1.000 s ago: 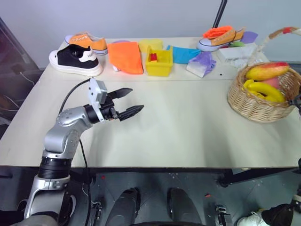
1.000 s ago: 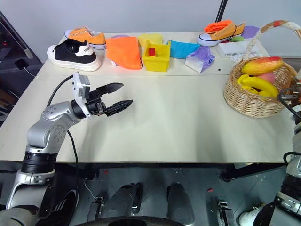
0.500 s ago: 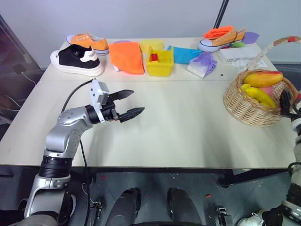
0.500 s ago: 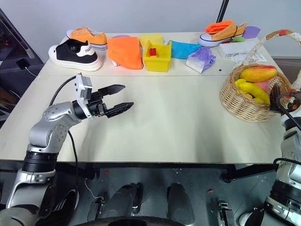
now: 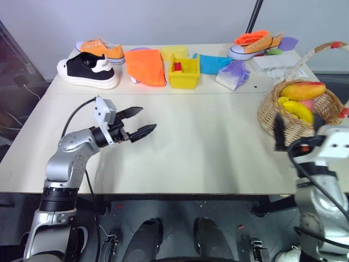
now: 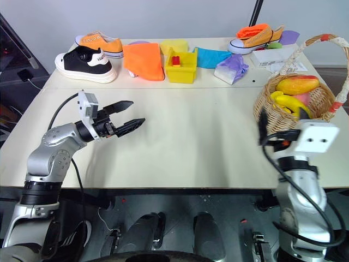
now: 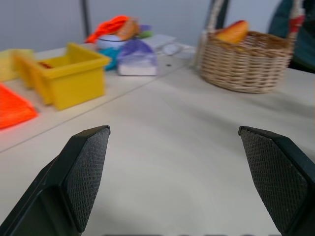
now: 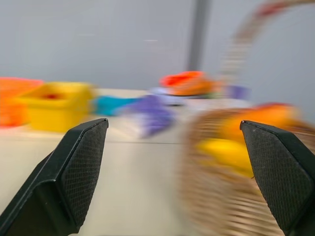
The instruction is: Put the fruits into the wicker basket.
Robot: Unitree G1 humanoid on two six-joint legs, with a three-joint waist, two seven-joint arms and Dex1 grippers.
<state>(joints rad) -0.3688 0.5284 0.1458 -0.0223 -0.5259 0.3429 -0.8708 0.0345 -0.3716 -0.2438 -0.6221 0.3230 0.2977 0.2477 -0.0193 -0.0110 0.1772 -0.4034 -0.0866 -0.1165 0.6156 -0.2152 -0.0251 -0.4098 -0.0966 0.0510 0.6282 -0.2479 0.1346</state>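
Note:
The wicker basket [image 5: 299, 115] stands at the table's right side, its arched handle [image 6: 334, 39] banded red and white. Inside lie a yellow-to-red mango [image 5: 304, 89], a yellow banana [image 5: 295, 108] and a rounded reddish fruit [image 6: 302, 99]. My right gripper [image 8: 174, 129] is open and empty. It hovers just in front of the basket's near left side and points toward the far edge. My left gripper [image 5: 148, 118] hangs open and empty over the left middle of the table, pointing right, far from the basket [image 7: 246, 59].
Along the table's far edge lie a black shoe [image 5: 87, 70], an orange shoe [image 5: 101, 48], an orange cloth [image 5: 146, 66], a small yellow box [image 5: 184, 72], a blue cloth [image 5: 214, 62], a purple bag [image 5: 233, 73] and another orange shoe [image 5: 256, 45]. A black pole [image 5: 254, 15] rises behind.
My right arm has swung left from the basket's right side to its near left front. My left gripper has drifted slightly left, still open.

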